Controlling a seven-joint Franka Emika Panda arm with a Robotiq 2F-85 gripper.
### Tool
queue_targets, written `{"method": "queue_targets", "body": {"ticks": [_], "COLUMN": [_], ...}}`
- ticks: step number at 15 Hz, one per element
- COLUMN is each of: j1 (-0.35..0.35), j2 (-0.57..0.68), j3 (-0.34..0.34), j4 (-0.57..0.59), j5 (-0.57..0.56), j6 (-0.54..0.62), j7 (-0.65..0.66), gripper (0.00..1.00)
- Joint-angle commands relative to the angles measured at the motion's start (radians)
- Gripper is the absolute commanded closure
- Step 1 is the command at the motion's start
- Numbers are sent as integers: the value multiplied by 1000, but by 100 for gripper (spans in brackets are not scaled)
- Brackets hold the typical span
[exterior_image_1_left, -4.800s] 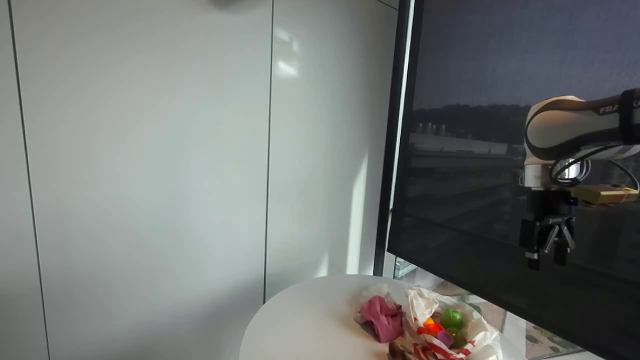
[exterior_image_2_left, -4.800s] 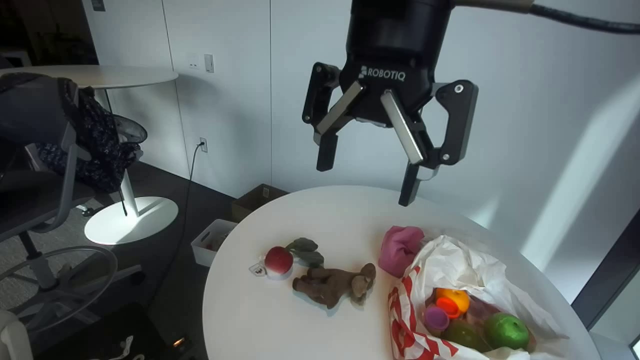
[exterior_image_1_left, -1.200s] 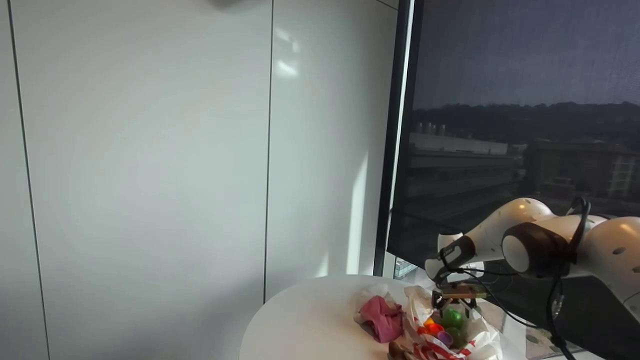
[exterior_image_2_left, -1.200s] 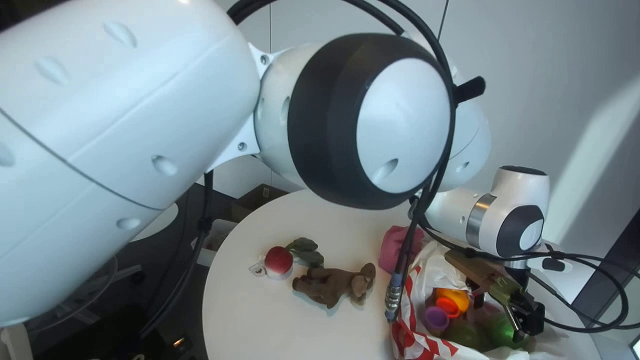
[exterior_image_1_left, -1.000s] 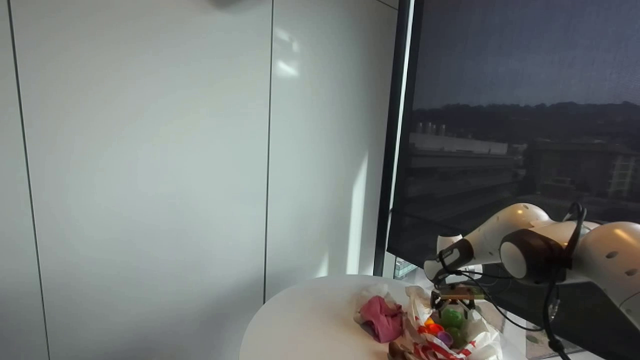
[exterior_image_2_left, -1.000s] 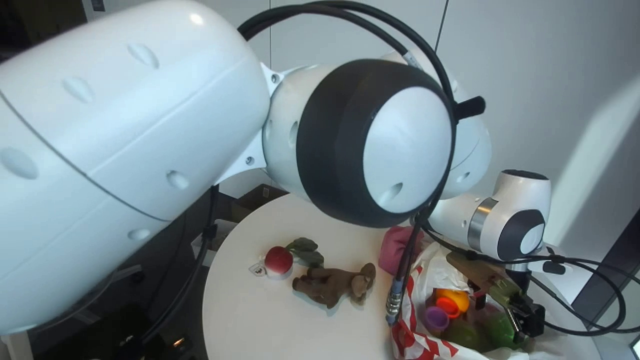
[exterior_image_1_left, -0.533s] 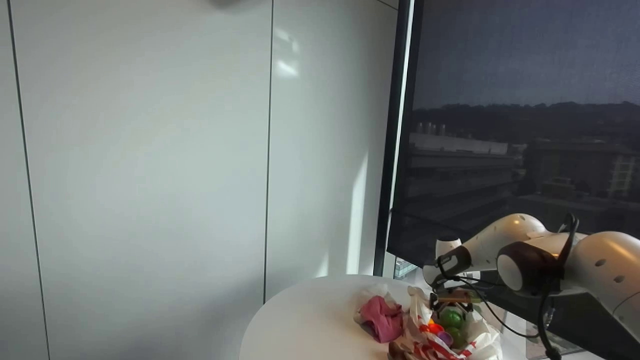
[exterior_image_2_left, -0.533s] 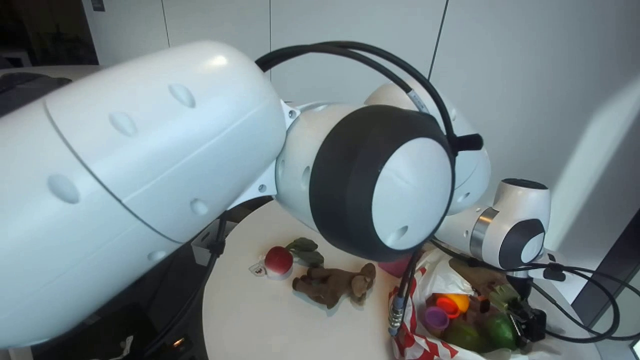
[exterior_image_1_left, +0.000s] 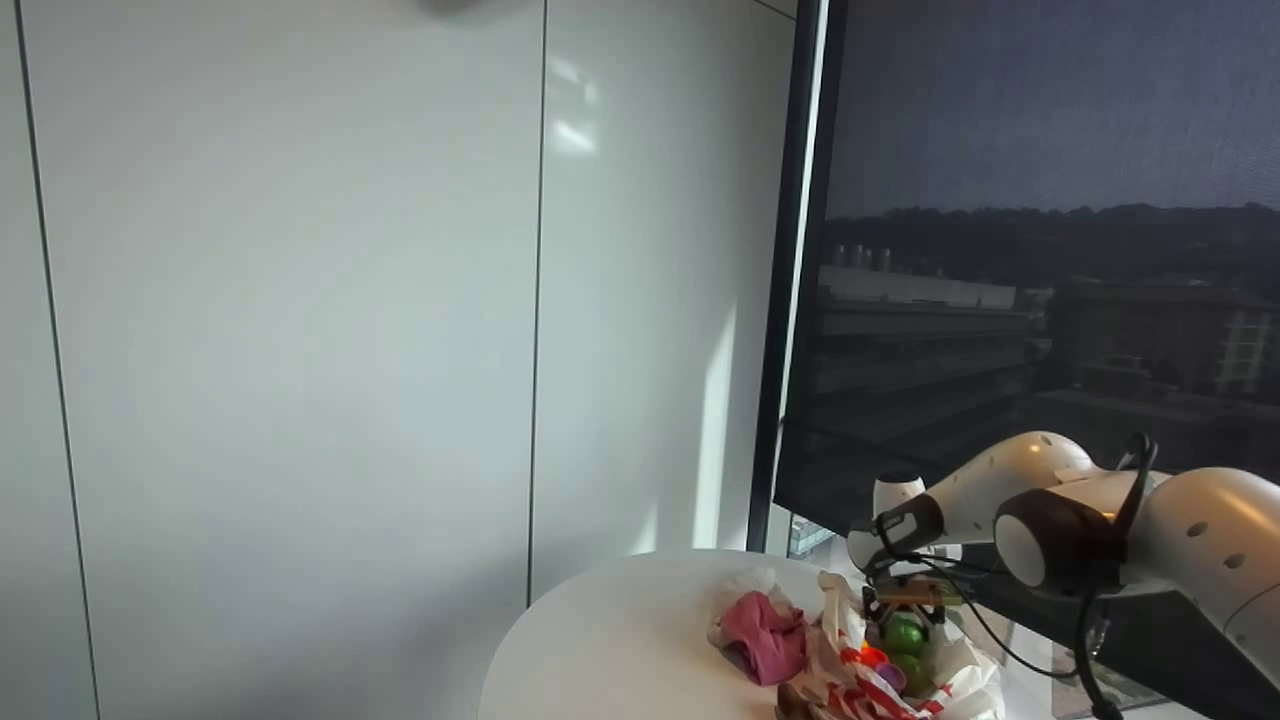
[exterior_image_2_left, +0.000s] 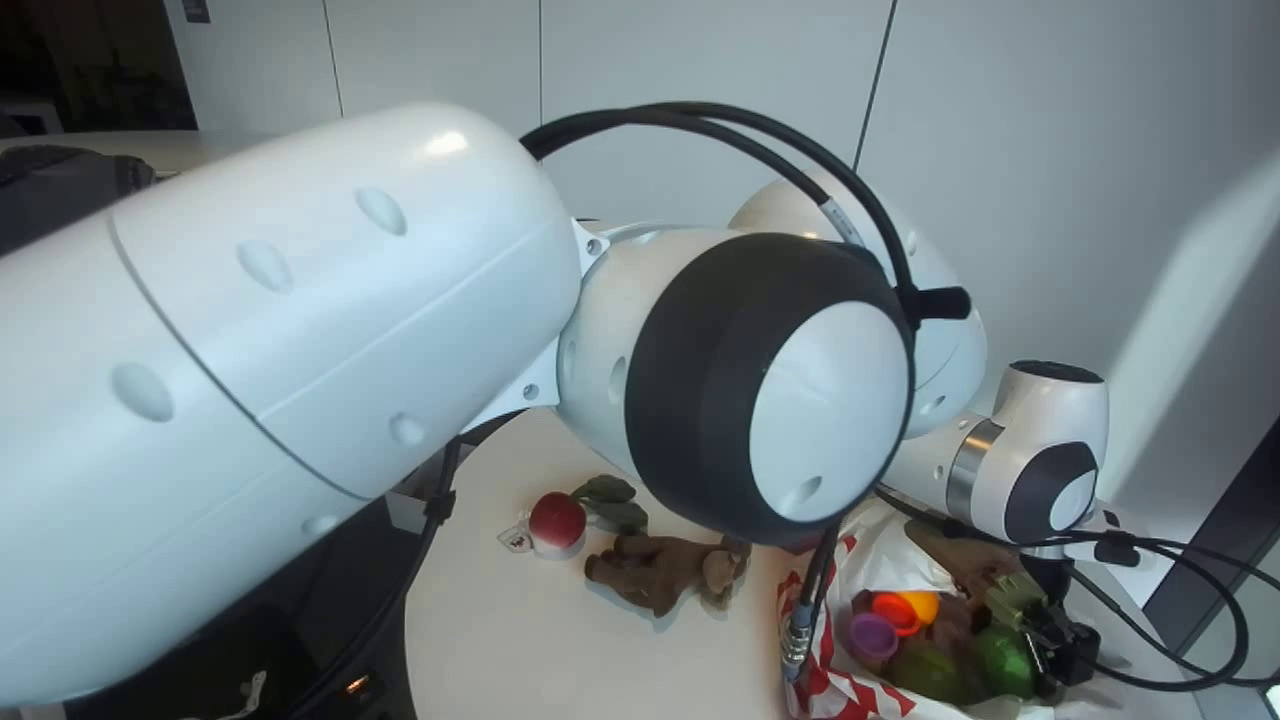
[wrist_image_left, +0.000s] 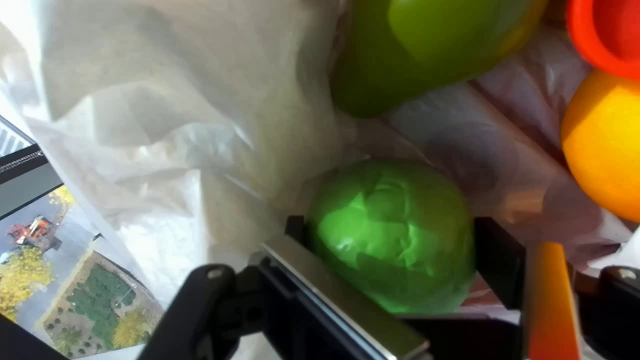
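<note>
Green fruit (wrist_image_left: 395, 220): in the bag (wrist_image_left: 170, 150), between the fingers (wrist_image_left: 497, 260)
Claw (wrist_image_left: 392, 240): spread to the fruit's width, one finger at each side; cannot tell whether it grips
White table (exterior_image_1_left: 610, 640): under the bag and pink cloth (exterior_image_1_left: 762, 638)

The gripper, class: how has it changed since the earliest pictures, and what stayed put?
The gripper has come down from high up into the white bag, its fingers now on either side of the green ball; whether they grip it is unclear. The pink cloth, brown plush toy and red leafy toy stayed put.
</note>
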Motion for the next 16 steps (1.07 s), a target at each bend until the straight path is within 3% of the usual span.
{"method": "queue_targets", "body": {"ticks": [1, 4, 5, 8, 12, 16], "j1": [8, 7, -9, 3, 26, 73], "j2": [-115, -239, -301, -446, -596, -659], "j3": [-7, 9, 48, 88, 170, 251], "j4": [-73, -151, -197, -334, -521, -699], "j5": [-7, -15, 2, -7, 6, 8], "j6": [-32, -96, -128, -135, -101, -6], "j7": [-21, -113, -209, -335, -468, -566], "gripper": [42, 42, 42, 42, 42, 42]}}
